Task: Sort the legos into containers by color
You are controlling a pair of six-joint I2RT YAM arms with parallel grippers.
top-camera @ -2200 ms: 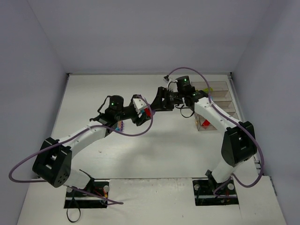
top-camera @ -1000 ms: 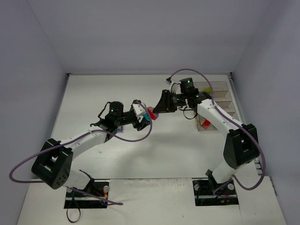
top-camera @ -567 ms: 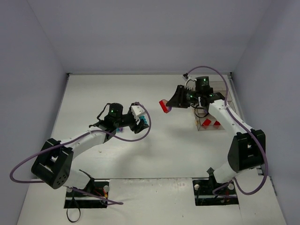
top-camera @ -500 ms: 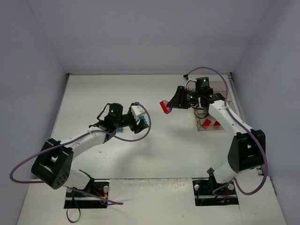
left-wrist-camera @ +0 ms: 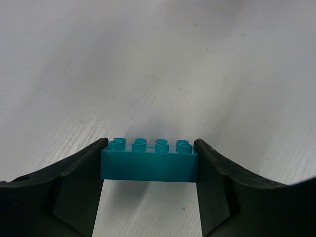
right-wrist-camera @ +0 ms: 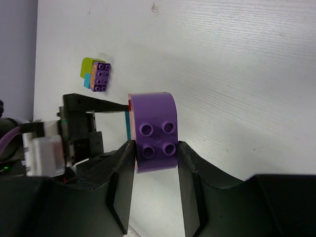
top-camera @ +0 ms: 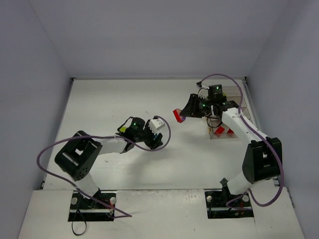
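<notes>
A: What does the left gripper (left-wrist-camera: 148, 165) have?

B: 1 teal brick (left-wrist-camera: 148, 160), 2 by 4 studs. It is clamped by its short ends between the 2 fingers (left-wrist-camera: 74, 185), level and studs up. It sits low over the white table (left-wrist-camera: 197, 59). Whether it touches cannot be told.

A: And from above?

B: There the left gripper (top-camera: 158, 142) is near mid-table, with its arm folded back toward the base. The wrist hides most of the brick in that view.

A: The right gripper (right-wrist-camera: 154, 148)?

B: It is closed on a purple brick (right-wrist-camera: 154, 129) with a rounded top and 4 studs, 1 finger on each side. A red edge shows behind the purple. From above, the right gripper (top-camera: 181, 113) shows a red piece (top-camera: 176, 114) at its tip. It is clear of the table, left of the bins (top-camera: 234, 94) and apart from them.

A: Where are the bins?

B: They stand in a row along the table's right edge, partly hidden by the right arm. The nearest holds 2 red bricks (top-camera: 224, 131). What the others hold is too small to tell.

A: Anything loose?

B: 1 clump (right-wrist-camera: 95, 75) of lime, teal and purple lies on the table, past the left gripper in the right wrist view. From above, the clump (top-camera: 121, 130) shows only as a lime corner beside the left wrist.
</notes>
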